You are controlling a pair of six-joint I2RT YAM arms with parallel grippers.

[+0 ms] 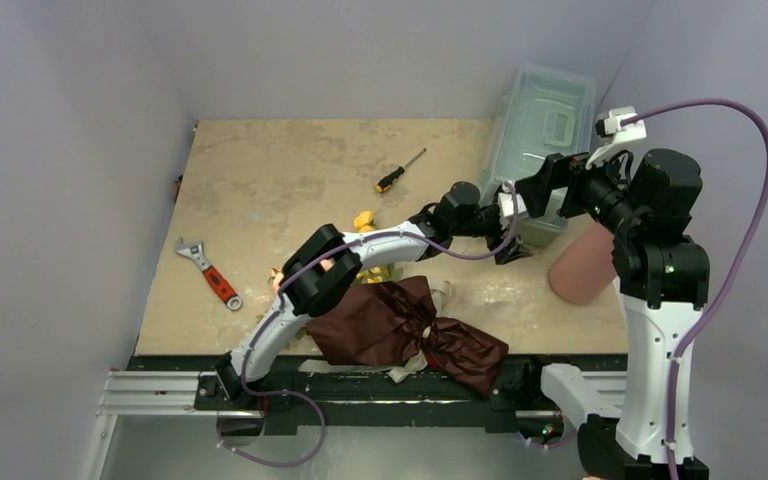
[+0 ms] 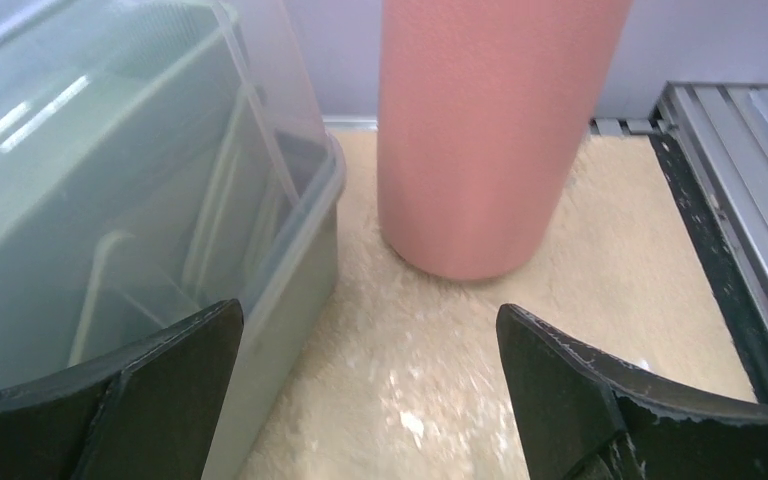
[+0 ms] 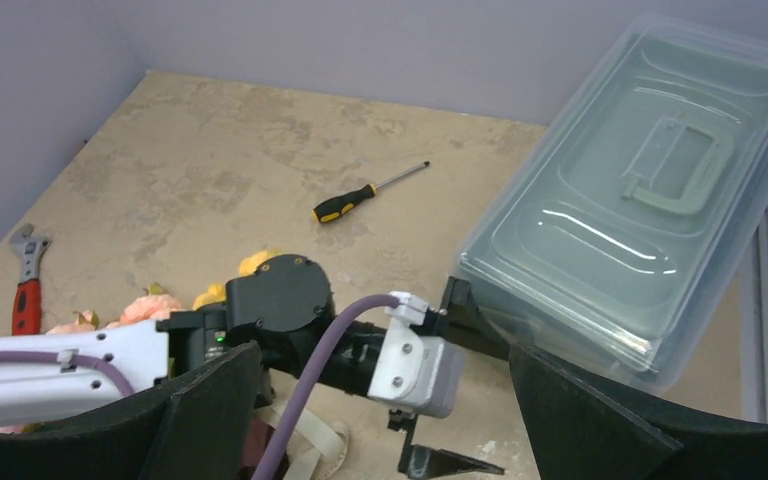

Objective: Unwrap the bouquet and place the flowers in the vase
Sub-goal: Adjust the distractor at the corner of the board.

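The bouquet [image 1: 400,325] lies on the table [image 1: 290,170] at the near edge, roughly in the middle. Its dark red paper looks gathered at a waist, and a cream ribbon [image 1: 440,292] shows beside it, so the unwrapping appears not yet begun. Its long axis runs on a diagonal. The flowers [image 1: 364,221] are at the far-left end, partly hidden under the left forearm, and the pinched paper tail points near and right.

The left gripper [image 2: 368,312] is low over the table, well to the right of the bouquet. Its jaws are spread wide with nothing between them. It faces away from the bouquet, toward the vase [image 2: 480,130], which stands upright just ahead, with the clear plastic box [image 2: 110,200] close on its other side.

The right gripper [image 3: 382,350] is also spread wide and holds nothing. It hangs higher, above the left wrist and beside the box, looking down and to the left.

The bouquet therefore lies near and to the left of both grippers, behind the left one's line of sight. The left gripper appears the nearer of the two, being lower and closer to the paper waist. It would have to turn back from the vase to reach the ribbon. The vase [image 1: 580,265] is at the right side, near the right arm.
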